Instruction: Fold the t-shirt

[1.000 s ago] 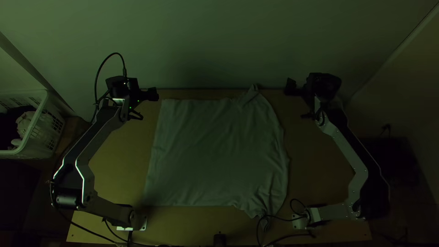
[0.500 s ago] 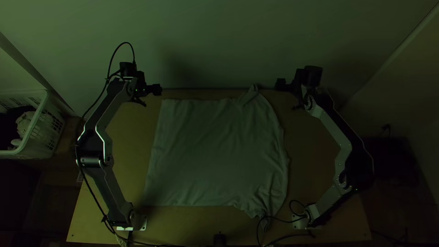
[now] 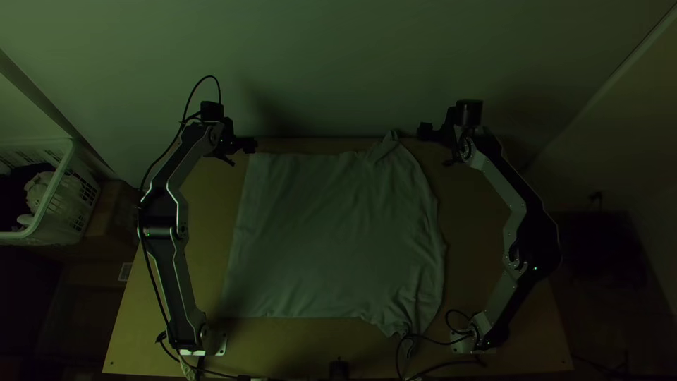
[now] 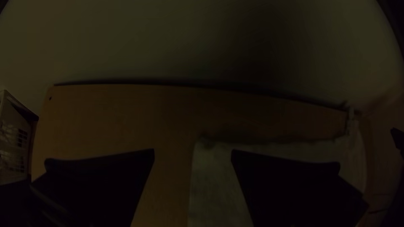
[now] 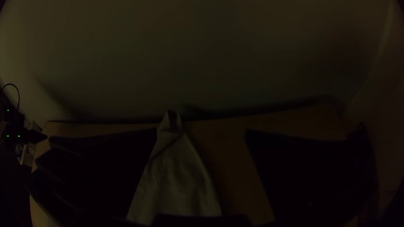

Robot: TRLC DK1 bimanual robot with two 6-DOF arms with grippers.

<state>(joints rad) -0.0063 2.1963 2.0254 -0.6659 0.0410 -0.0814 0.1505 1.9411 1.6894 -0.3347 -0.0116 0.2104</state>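
So, a wooden table (image 3: pixel 282 346) by a dim wall (image 3: pixel 317 63), basket (image 3: pixel 54 226) nearby.

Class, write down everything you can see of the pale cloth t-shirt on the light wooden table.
The pale, soft-looking cloth t-shirt lies spread nearly flat on the light wooden table, its left edge fairly straight, its right edge rounded and wrinkled. Toward the right, narrow bunched points, probably sleeves, stick out at the far and near sides. A thin black cable appears to cross the near one. Nothing grips it.
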